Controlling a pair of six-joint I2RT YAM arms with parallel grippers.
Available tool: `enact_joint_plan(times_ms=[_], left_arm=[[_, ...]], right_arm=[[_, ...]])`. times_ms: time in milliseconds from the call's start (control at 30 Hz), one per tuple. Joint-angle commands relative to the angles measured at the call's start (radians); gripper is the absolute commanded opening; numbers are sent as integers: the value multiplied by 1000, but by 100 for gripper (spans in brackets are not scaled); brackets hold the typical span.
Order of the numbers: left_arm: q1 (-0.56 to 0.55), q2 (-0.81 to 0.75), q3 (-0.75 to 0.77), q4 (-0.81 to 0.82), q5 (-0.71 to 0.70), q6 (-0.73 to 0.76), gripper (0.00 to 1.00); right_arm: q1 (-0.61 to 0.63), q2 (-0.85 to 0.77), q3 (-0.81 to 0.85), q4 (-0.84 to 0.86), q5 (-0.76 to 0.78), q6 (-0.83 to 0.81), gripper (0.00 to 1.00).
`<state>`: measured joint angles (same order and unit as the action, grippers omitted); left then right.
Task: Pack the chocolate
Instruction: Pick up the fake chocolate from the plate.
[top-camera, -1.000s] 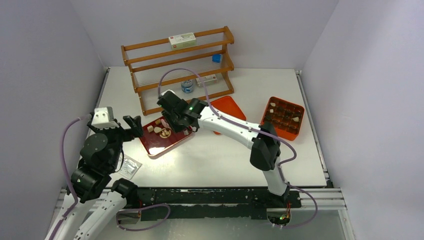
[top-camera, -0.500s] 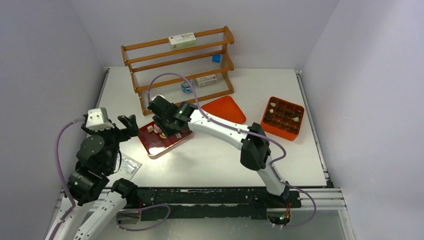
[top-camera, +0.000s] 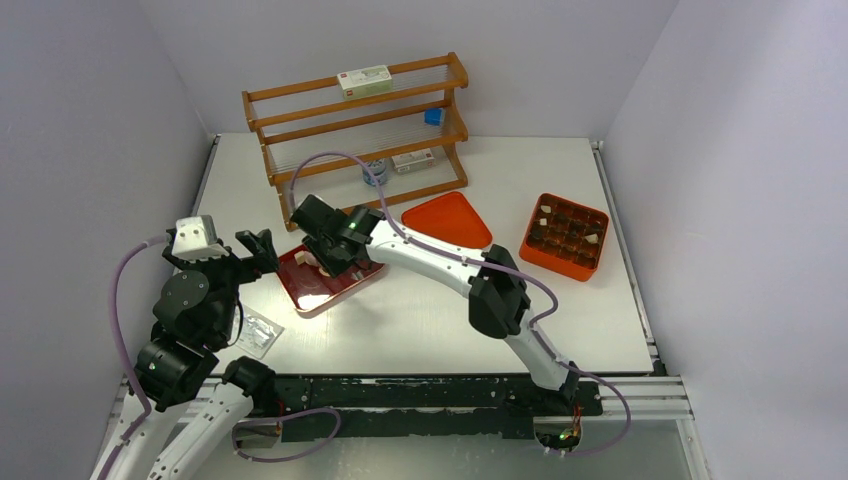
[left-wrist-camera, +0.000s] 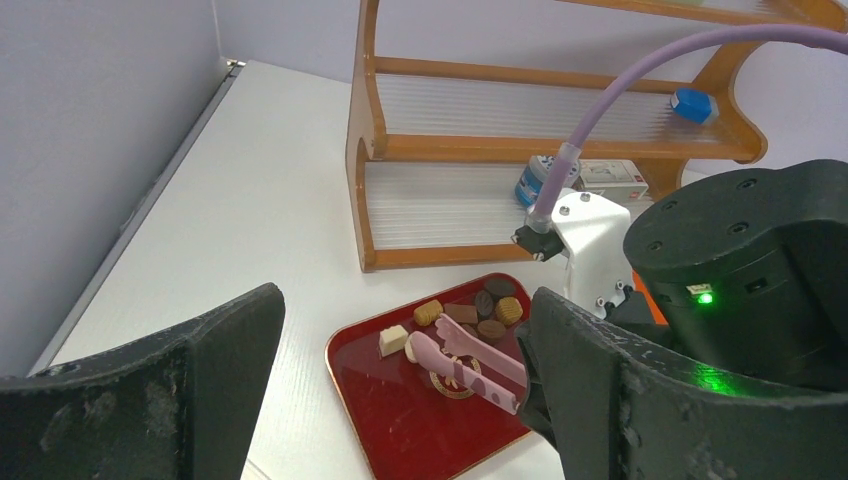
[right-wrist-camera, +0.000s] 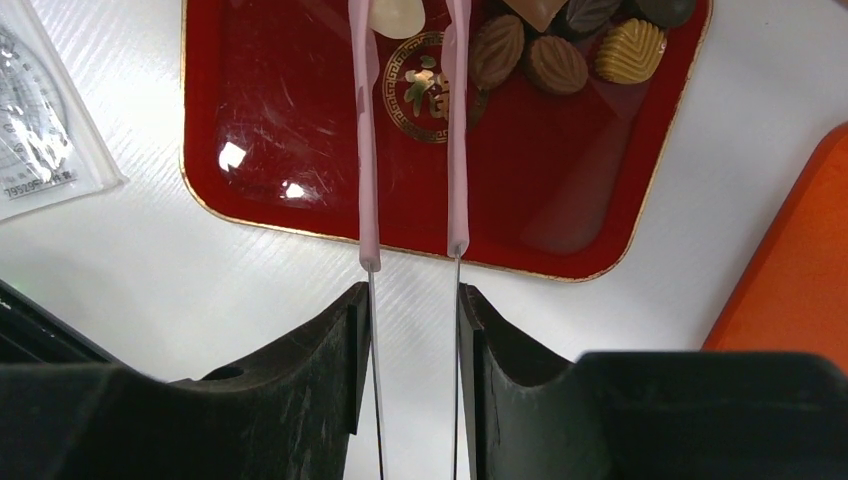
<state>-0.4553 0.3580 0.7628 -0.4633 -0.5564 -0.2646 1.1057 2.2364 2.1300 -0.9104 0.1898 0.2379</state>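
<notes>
Right wrist: ribbed brown, tan, cream chocolate (right-wrist-camera: 555, 62); right gripper (right-wrist-camera: 410, 302) clamps pink tongs (right-wrist-camera: 458, 150).

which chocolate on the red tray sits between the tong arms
The cream-white piece: it lies in the gap between the two pink arms of the tongs. The brown and gold pieces lie outside that gap, elsewhere on the tray.

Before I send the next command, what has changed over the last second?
The right arm swung left, carrying the tongs in its fingers further over the tray's chocolates. The left arm drew slightly left, fingers open. Tray, box, lid and rack stayed put.
</notes>
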Motion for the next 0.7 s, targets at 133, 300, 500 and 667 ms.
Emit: enact_joint_plan(times_ms=[133, 300, 500, 667], left_arm=[[-3, 0, 20, 3, -11, 12, 98], [-3, 2, 20, 3, -10, 11, 98], [-5, 1, 20, 4, -8, 12, 98], [-5, 1, 20, 5, -8, 12, 98]], right_arm=[[7, 28, 53, -14, -9, -26, 40], [10, 32, 52, -14, -18, -28, 40], [19, 40, 61, -18, -33, -44, 40], [24, 54, 70, -27, -31, -47, 40]])
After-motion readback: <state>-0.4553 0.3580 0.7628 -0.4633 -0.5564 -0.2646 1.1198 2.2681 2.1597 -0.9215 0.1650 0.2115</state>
